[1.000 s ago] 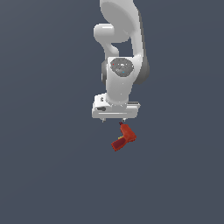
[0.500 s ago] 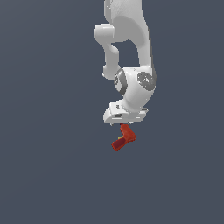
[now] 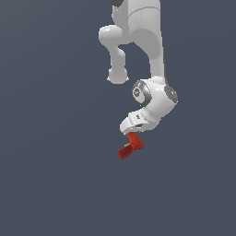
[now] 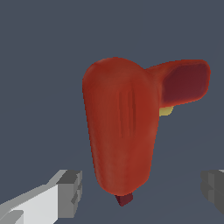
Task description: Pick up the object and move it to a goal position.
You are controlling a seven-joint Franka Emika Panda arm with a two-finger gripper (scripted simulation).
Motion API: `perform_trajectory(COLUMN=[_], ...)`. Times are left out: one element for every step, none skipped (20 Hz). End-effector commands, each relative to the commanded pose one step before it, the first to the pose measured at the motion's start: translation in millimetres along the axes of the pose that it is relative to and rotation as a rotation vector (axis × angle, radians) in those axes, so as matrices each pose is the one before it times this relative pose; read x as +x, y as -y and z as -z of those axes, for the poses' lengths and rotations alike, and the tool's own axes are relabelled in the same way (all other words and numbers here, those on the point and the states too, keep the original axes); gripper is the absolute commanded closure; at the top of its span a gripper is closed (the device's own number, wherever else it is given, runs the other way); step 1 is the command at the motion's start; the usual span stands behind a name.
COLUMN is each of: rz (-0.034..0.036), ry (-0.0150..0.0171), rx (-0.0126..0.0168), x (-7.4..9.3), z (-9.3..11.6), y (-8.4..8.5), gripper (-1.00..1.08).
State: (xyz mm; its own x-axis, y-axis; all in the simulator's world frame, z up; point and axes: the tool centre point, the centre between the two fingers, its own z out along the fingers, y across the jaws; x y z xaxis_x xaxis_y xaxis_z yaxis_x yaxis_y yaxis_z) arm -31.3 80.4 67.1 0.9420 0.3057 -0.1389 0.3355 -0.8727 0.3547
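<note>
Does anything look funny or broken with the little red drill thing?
Nothing looks broken. The red drill is whole and glossy, with a small yellow bit beside its handle. It lies tilted just under the white claw. In the wrist view the claw's fingers stand apart on either side of it, not pinching.

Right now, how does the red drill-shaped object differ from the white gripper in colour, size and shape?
Colour: the red object is glossy red with a darker tip, while the gripper is white with grey fingertips.
Size: in the exterior view the red object is smaller than the gripper.
Shape: the red object is rounded with an angled handle; the gripper's fingertips are blocky.
Shared: both are close together in mid-frame, the red object just below the gripper.
</note>
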Motion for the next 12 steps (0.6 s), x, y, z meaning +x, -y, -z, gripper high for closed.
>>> perform_trajectory(rz=[0.01883,0.00548,0.0045,0.00351,0.00248,0.00152,0.00062,-0.00183,0.0,0.0,0.0,0.00043], ry=[-0.00148,-0.00043,-0.00039,-0.00033,-0.00024,-0.00015,-0.00006,0.00047,0.0,0.0,0.0,-0.00012], rx=[-0.02502,-0.00664,-0.00545,-0.00425,-0.00301,-0.00184,-0.00075,0.00411,0.0,0.0,0.0,-0.00087], x=[0.85,0.23,0.2,0.16,0.11,0.07,0.04,-0.2,0.0,0.0,-0.01,0.02], z=[-3.0,-0.77,-0.62,-0.47,-0.34,-0.19,-0.03,0.35,-0.43,-1.3,-2.17,-2.83], y=[5.91,1.85,1.52,1.19,0.83,0.52,0.25,-0.25,-0.02,-0.05,-0.08,0.2], gripper=[-1.0,-1.0,-1.0,-1.0,-1.0,-1.0,-1.0,-1.0,-1.0,-1.0,-1.0,-1.0])
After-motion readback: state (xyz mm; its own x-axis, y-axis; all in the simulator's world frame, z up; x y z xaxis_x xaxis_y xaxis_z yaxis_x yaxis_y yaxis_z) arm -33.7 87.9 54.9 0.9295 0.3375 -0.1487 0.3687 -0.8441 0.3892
